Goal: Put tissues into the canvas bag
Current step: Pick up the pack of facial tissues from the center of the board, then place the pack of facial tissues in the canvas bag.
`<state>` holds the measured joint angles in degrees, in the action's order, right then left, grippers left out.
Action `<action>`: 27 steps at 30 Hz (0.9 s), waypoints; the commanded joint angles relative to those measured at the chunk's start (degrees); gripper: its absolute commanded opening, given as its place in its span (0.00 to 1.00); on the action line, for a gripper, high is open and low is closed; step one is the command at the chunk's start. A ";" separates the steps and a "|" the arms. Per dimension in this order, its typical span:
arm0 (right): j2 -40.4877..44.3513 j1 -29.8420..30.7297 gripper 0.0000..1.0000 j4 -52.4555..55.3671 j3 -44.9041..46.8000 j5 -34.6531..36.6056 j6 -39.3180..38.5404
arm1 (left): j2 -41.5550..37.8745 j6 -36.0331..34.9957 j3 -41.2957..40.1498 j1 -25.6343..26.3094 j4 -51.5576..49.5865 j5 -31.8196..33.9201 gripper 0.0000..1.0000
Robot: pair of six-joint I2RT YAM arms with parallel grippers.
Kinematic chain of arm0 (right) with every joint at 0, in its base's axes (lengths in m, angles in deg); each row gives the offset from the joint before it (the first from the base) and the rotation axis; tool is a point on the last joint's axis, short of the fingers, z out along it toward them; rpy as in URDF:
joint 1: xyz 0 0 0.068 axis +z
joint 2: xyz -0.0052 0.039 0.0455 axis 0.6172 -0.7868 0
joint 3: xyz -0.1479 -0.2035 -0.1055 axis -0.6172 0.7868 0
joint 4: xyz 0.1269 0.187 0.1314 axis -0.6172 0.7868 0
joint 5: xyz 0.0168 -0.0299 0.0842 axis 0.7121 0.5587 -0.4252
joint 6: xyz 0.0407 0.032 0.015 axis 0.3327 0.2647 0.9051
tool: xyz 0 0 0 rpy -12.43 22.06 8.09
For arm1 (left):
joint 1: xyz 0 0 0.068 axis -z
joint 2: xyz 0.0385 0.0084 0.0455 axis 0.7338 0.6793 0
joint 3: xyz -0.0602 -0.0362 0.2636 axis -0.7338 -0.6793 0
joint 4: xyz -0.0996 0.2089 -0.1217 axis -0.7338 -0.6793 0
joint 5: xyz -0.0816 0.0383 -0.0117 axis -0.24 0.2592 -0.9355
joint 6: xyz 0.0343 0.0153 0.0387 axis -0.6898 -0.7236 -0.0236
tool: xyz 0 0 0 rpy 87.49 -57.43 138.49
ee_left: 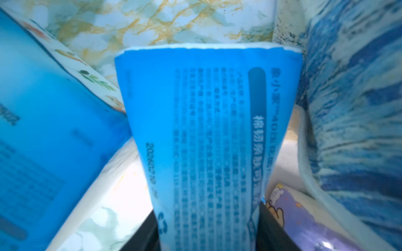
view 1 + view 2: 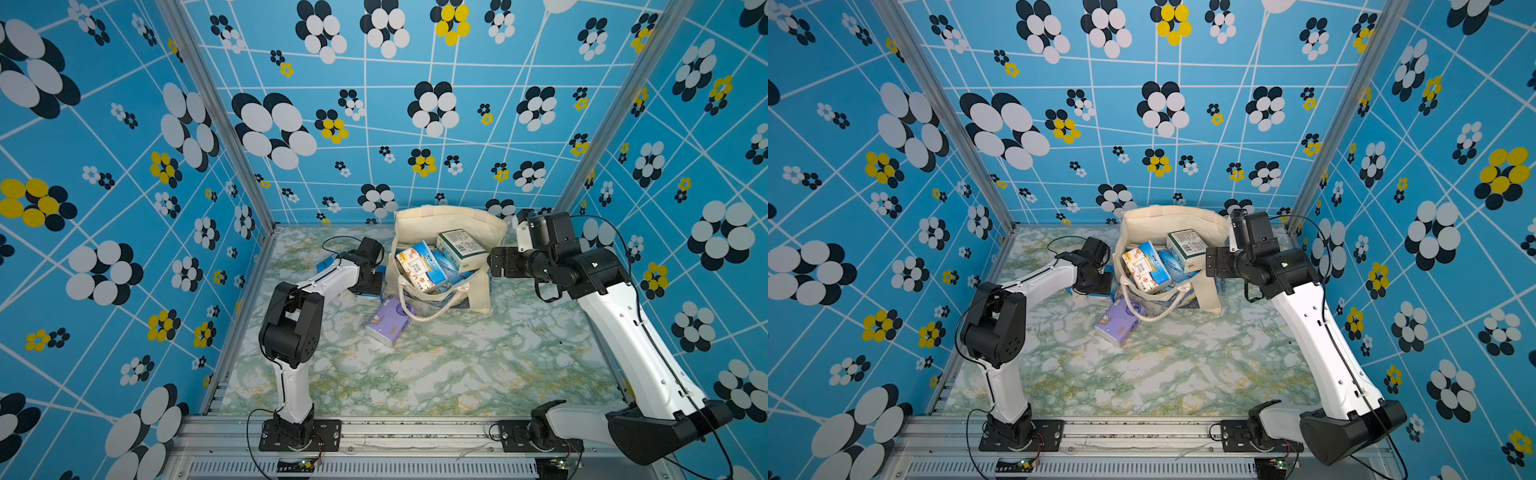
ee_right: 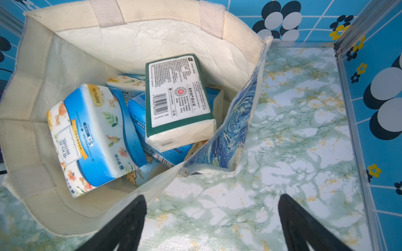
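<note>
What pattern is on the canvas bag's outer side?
Blue swirls on the canvas bag; best in right wrist view.

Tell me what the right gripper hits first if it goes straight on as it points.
Most likely the canvas bag: the open right gripper points at its blue printed side, close by. Depth is unclear.

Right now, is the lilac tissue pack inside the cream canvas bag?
No, the lilac tissue pack lies on the marbled table outside that canvas bag.
</note>
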<state>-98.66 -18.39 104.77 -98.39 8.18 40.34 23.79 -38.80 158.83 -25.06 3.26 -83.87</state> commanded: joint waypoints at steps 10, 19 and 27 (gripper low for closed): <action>0.50 -0.22 0.96 -1.51 2.13 -1.11 -0.06 | -20.96 3.39 -7.48 -8.08 -6.23 -6.54 0.49; -1.58 -0.21 0.96 -2.39 1.29 -2.26 0.21 | -30.84 0.20 11.87 -7.74 -16.93 -10.89 0.55; -3.76 -0.21 0.96 -3.21 -2.40 -4.35 0.30 | -20.95 -2.62 30.52 4.75 -12.23 -18.13 0.59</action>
<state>-101.88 -18.39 103.11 -98.57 5.31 40.36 -1.83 -39.45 185.96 -22.45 -10.97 -97.77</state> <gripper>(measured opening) 0.961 0.591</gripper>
